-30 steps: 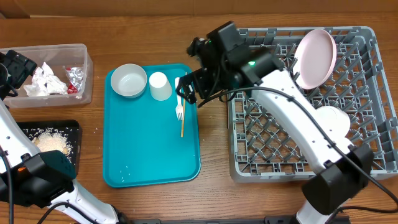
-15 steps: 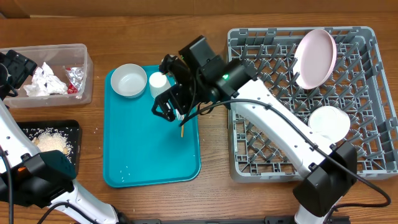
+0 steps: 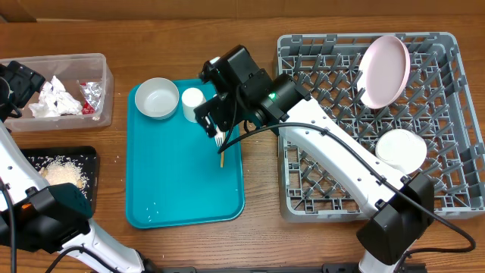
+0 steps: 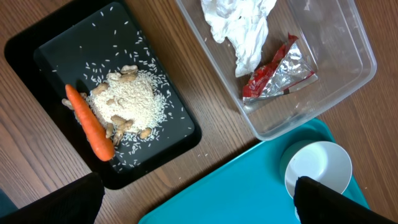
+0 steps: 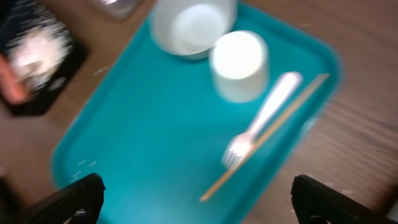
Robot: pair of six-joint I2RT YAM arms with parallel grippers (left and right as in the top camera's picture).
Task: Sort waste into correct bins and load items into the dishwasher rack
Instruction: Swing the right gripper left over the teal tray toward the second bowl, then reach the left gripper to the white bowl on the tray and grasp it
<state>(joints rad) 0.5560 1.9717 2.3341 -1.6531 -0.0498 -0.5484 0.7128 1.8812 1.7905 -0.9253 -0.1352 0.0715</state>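
My right gripper [image 3: 217, 123] is open and empty, hovering over the white fork [image 3: 218, 137] and thin wooden stick [image 3: 222, 155] on the teal tray [image 3: 174, 189]. The right wrist view shows the fork [image 5: 261, 118], stick [image 5: 273, 130], small white cup [image 5: 239, 59] and a white bowl [image 5: 193, 28], blurred. The grey rack [image 3: 318, 174] holds the pink plate [image 3: 384, 70] and another white bowl [image 3: 402, 150]. My left gripper [image 4: 198, 199] is open, high above the black tray [image 4: 174, 134] with rice [image 4: 127, 99] and carrot [image 4: 90, 124]. The clear tub [image 4: 273, 127] holds napkins [image 4: 242, 28] and a foil wrapper [image 4: 277, 71].
The teal tray lies between the bins on the left and the rack on the right, with the bowl [image 3: 158, 98] and cup [image 3: 192, 102] at its far end. The right arm stretches across the rack's left edge. Wooden table all round.
My right gripper has shifted slightly left over the teal tray's right side, above the fork. The left arm has not moved.
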